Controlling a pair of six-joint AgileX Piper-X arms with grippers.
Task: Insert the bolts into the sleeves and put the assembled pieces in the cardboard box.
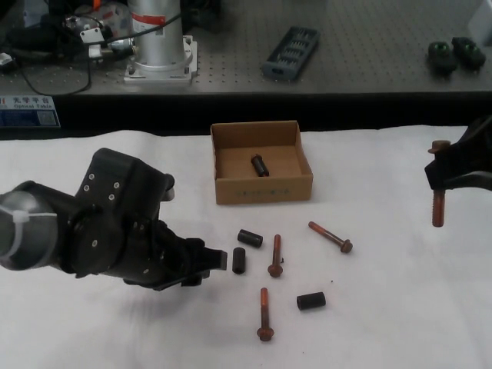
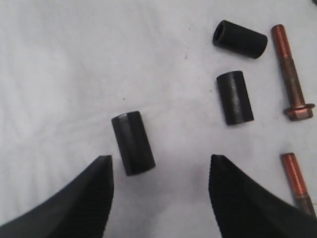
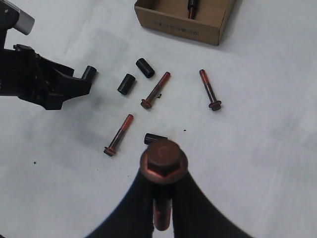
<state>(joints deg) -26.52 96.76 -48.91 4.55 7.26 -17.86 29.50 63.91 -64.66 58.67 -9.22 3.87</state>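
Bolt (image 3: 163, 161) clamped in right gripper (image 3: 163, 187); sleeve (image 2: 132, 143) lies just within spread left gripper (image 2: 160, 157).

A laboratory is suggested by the perforated metal table (image 1: 346, 69) behind the cloth-covered bench (image 1: 384, 307), a metal column (image 1: 157, 31) mounted on the table, and loose cables (image 1: 46, 58).

The left gripper (image 2: 161, 158) holds its two dark fingers (image 2: 84, 198) spread wide over the white table (image 2: 64, 64). A black sleeve (image 2: 132, 143) lies between them, just beside one fingertip. Farther out lie a second sleeve (image 2: 235, 97) and a third sleeve (image 2: 240, 38), with a copper bolt (image 2: 291, 72) alongside them. Another bolt (image 2: 297, 181) is partly cut off at the frame edge near the other finger.
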